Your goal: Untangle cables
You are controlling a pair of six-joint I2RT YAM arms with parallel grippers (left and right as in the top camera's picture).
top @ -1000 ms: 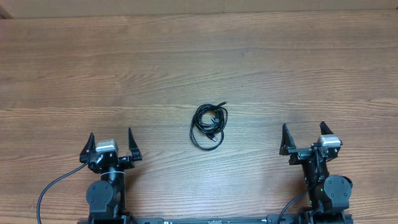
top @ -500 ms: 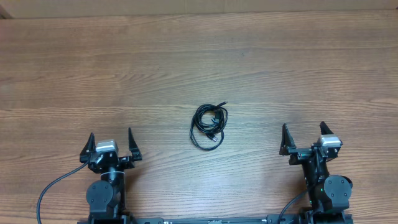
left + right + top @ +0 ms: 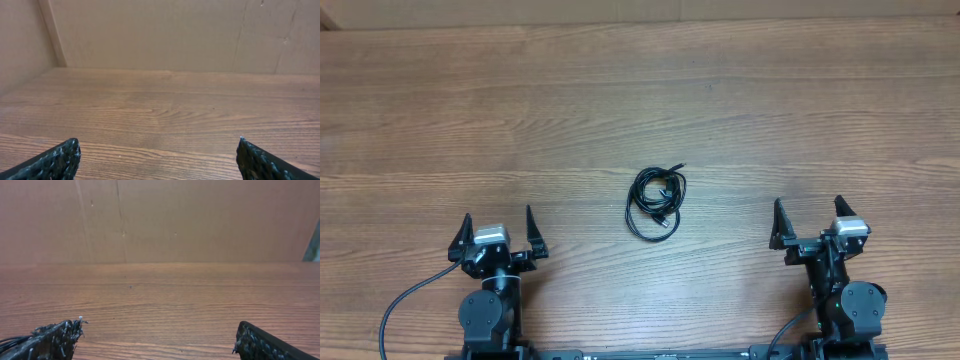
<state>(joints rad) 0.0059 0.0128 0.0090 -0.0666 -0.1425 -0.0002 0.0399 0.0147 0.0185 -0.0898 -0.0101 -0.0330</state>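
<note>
Left gripper (image 3: 498,222) and right gripper (image 3: 808,212), jaws apart and empty, flank the cables (image 3: 656,201), probably light and limp, best pinched at an outer loop.

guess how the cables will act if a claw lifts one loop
Probably floppy: the cables are thin and lie in loose overlapping loops, so a lifted loop should sag and drag the rest along. Likely light, being so thin and short. A push would likely slide or deform them on the smooth table, not roll them.
</note>
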